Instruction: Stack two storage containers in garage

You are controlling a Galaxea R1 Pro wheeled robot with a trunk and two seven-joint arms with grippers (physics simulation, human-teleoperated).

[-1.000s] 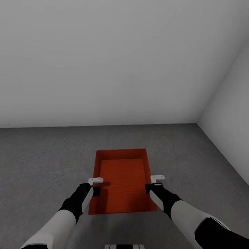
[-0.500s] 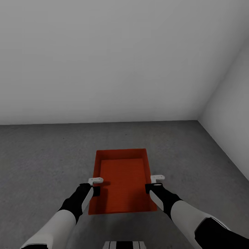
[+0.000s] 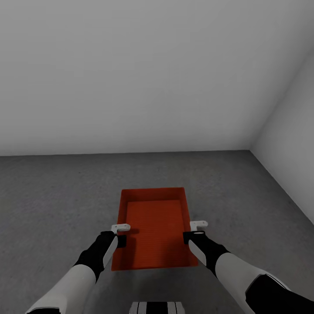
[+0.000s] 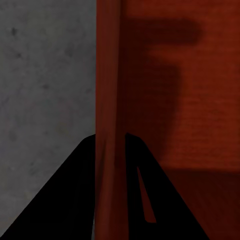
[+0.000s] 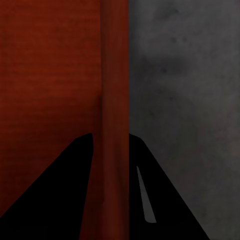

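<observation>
This is a bare, unfurnished room of the garage kind, a simulator's render rather than a lived-in space. Plain white walls point(image 3: 144, 74) meet at a corner on the right side of the head view, and they run straight down to a grey, rough, speckled concrete floor point(image 3: 52, 196) with no skirting or covering. The same mottled grey concrete shows close up in both wrist views, and the one red-orange rectangular open-topped bin point(image 3: 153, 226) suits a place for storage.
</observation>
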